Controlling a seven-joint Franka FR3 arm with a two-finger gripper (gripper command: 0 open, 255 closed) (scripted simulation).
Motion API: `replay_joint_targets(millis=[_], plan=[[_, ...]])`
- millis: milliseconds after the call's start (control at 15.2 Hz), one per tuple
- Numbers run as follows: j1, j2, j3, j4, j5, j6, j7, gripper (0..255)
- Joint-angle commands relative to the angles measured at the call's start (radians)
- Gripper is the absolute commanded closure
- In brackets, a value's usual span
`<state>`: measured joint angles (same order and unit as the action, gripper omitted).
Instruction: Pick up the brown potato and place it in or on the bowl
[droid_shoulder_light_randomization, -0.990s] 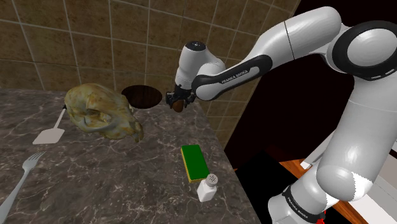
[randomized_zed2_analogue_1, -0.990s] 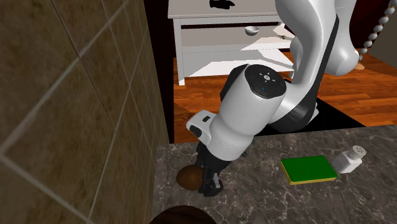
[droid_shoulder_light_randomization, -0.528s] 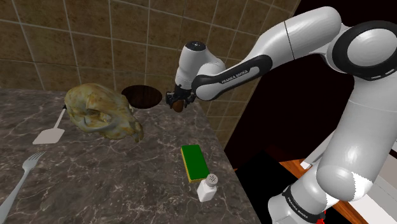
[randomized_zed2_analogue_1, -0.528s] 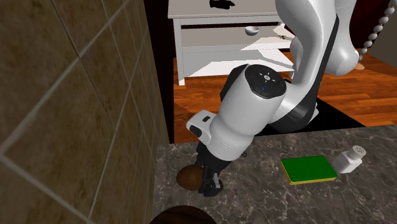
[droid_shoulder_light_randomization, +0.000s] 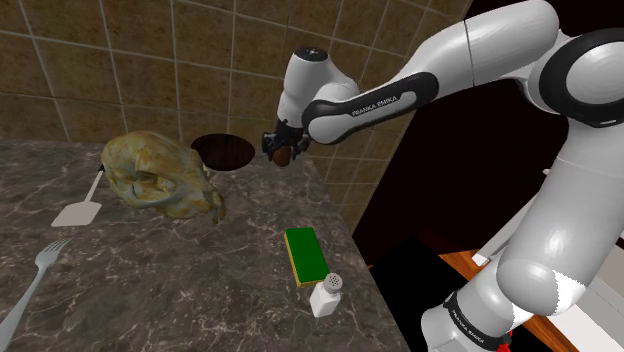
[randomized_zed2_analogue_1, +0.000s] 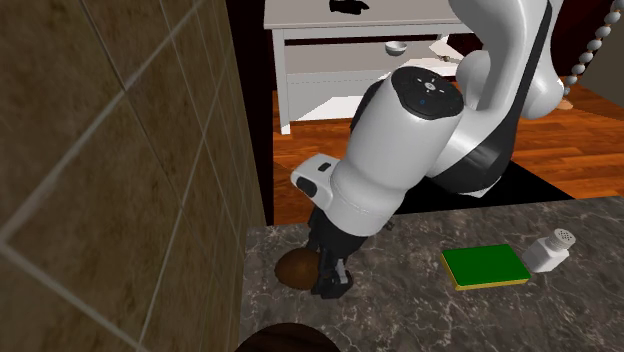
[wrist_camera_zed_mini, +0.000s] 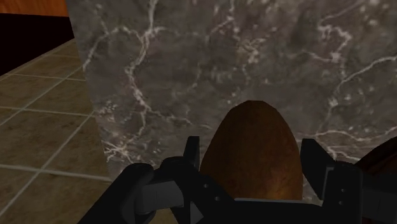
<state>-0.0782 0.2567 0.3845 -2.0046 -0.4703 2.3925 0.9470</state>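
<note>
Presently the potato (wrist_camera_zed_mini: 254, 153) sits between the two fingers (wrist_camera_zed_mini: 193, 151) of the gripper (droid_shoulder_light_randomization: 279, 153), at the far corner of the surface (droid_shoulder_light_randomization: 150, 270), close to the tiled wall and to the surface's end edge. The fingers are closed to the potato's width, one pressed on each flank. In the wrist view the brown body fills the gap between them, with no space on either side. Judgement: this is a side grasp across the narrow axis, with the long axis running out along the fingers, which suits an oval thing that would otherwise roll.

The hand points steeply down from a bent wrist, and the arm reaches over the surface from the stand. This attitude appears chosen to come at the potato from above without striking the wall. Whether the potato is clear of the surface cannot be settled: the second exterior view shows it very low, at or just above the stone.

The bowl (droid_shoulder_light_randomization: 203, 146), a dark brown round vessel, lies near the gripper on the shoulder view's left, close to the wall, with nothing between the two. An animal skull, a sponge (droid_shoulder_light_randomization: 305, 255) and a shaker (droid_shoulder_light_randomization: 327, 295) lie nearer the camera, off that line.

Judgement: grasp made, carry to the bowl not yet done. Risk: the rounded potato may slip forward out of the fingers if swung quickly
</note>
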Motion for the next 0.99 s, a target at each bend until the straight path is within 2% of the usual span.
replay_joint_targets(millis=[0,924], plan=[[-0.004,-0.017,0.006,0.005,0.017,-0.019,-0.015,255],[-0.017,-0.104,0.030,0.087,0.110,-0.168,-0.104,255]])
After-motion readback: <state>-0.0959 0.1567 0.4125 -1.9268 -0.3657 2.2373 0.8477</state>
